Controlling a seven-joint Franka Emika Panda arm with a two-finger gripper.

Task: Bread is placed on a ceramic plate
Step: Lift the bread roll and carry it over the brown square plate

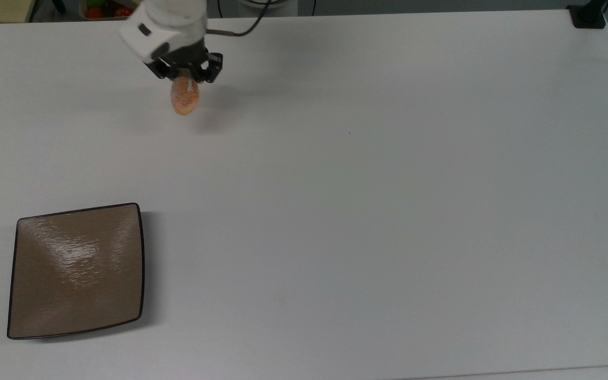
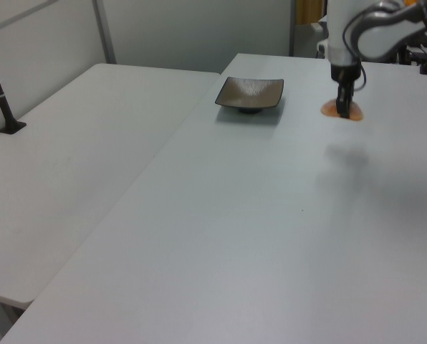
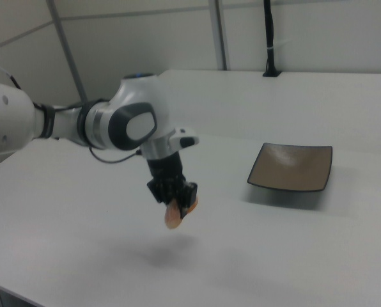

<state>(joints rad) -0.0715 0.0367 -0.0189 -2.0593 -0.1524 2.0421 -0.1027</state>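
Orange-tan speckled bread (image 1: pixel 184 97) (white stripe on top), oval and small

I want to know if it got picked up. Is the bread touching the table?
Apart. In the right view the bread hangs from the gripper above the table, its shadow separate underneath.

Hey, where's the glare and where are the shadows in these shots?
Top view: white glare streaks the ceramic plate, and a soft shadow lies on the table right of the bread. Right view: a blurred shadow sits on the table below the bread held in the gripper. Left view: a faint shadow lies nearer the camera than the bread.
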